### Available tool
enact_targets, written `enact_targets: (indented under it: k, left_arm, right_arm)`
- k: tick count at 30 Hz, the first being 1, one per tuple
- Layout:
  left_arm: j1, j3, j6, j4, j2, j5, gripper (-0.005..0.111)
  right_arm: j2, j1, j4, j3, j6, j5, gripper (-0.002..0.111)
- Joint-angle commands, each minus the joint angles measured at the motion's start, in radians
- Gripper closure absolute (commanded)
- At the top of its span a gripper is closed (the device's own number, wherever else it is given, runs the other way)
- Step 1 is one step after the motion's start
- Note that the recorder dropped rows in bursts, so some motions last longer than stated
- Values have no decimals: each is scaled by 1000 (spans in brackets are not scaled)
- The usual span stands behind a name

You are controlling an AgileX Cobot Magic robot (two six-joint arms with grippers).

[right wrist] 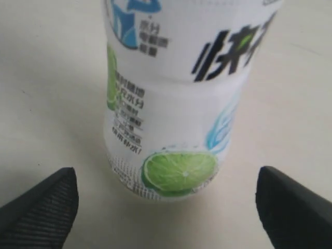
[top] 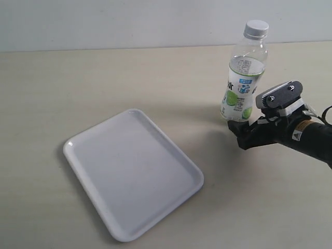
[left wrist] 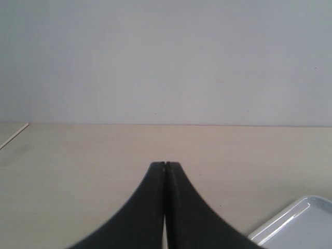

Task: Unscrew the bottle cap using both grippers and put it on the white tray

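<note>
Clear plastic drink bottle (top: 243,78), white ribbed cap (top: 256,28) on, stands beside white rectangular tray (top: 132,176); prob. light, slick, squashy, so grip low. right gripper (right wrist: 166,199) spread wide at base, left gripper (left wrist: 165,167) pinched together, empty.

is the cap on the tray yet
No, the bottle cap sits on the neck of the bottle in the exterior view, well away from the white tray.
</note>
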Motion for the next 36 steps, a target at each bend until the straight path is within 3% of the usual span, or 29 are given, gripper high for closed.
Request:
enact_targets:
  k: [1,20,36]
  left_arm:
    - [-5,4,0,5,-6,-4,107]
    - [-5,4,0,5,-6,-4,107]
    - [-5,4,0,5,-6,-4,107]
  right_arm:
    - [37,1,-11,-24,-11,-98,20]
    - [114,1,-35,-157,-11,-110,20]
    - [116,1,-39,-173,26,-168,20]
